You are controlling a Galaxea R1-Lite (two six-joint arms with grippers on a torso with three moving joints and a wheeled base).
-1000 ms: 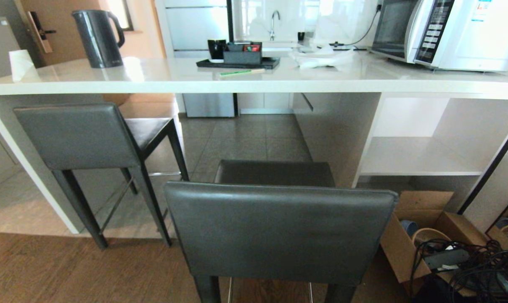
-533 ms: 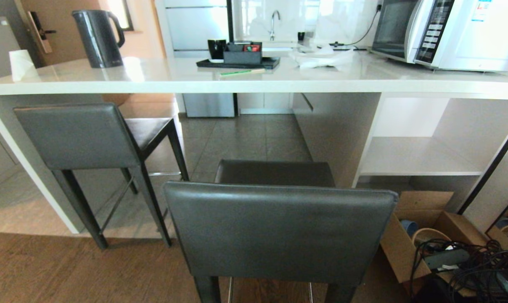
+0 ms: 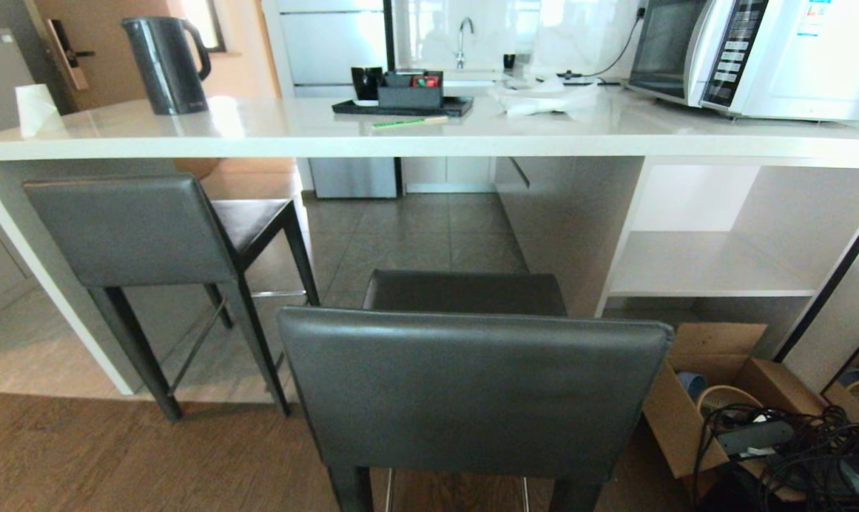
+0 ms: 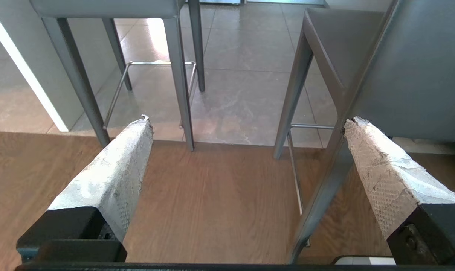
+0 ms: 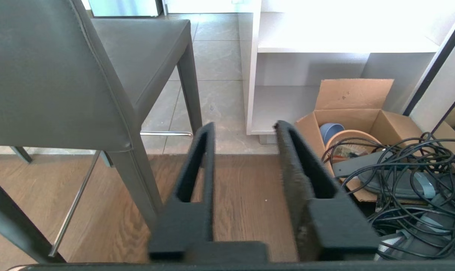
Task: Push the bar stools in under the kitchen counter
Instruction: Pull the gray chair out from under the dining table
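Observation:
Two dark grey bar stools stand at the white kitchen counter [image 3: 429, 135]. The left stool [image 3: 134, 231] has its seat partly under the counter's edge. The near stool [image 3: 472, 391] stands out in the room, backrest toward me, its seat short of the counter. Neither arm shows in the head view. My left gripper [image 4: 246, 120] hangs open over the wood floor, between the two stools' legs, touching nothing. My right gripper [image 5: 242, 128] is open too, with nothing between its fingers, low beside the near stool's backrest [image 5: 43, 75].
On the counter stand a black kettle [image 3: 166, 64], a black tray [image 3: 401, 107] with cups, a green pen and a microwave [image 3: 756, 53]. A white open shelf unit [image 3: 707, 263] sits under the counter's right part. A cardboard box [image 3: 707, 398] and tangled cables [image 3: 792, 448] lie at right.

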